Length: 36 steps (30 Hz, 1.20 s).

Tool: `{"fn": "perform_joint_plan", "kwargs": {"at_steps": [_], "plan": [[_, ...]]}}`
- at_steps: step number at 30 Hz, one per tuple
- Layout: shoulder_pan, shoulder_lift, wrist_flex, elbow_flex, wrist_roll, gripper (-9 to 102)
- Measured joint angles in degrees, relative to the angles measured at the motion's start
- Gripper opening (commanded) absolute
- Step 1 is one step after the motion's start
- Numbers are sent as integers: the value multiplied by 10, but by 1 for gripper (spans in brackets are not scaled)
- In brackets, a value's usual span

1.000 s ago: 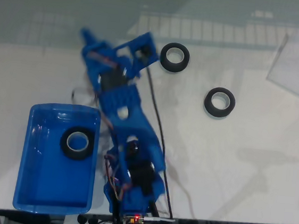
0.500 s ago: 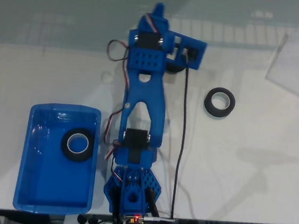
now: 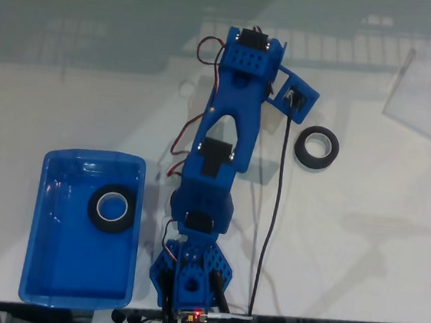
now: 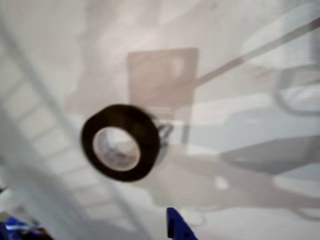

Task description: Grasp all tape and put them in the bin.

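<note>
Fixed view: one tape roll lay inside bin, another on table right of my arm. Wrist view — tape below; my fingers' state unclear.

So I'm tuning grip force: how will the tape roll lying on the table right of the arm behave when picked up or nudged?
The tape roll lies flat on its side, so it probably won't roll; a nudge would likely slide it on the glossy table. Its open ring with a pale core looks rigid, so a firm pinch across the wall should hold. It looks small and probably light.
</note>
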State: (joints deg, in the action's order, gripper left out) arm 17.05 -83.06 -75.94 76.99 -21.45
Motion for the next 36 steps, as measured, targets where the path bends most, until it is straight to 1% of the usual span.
{"fn": "perform_joint_plan", "kwargs": {"at_steps": [19, 25, 28, 32, 33, 36], "plan": [[-11, 215, 6, -111, 3, 36], [-19, 267, -5, -149, 5, 32], [-24, 278, -15, -156, 5, 24], [-24, 291, -19, -168, 9, 3], [-24, 294, -19, -173, 9, 0], [-24, 301, -28, -183, 9, 0]]}}
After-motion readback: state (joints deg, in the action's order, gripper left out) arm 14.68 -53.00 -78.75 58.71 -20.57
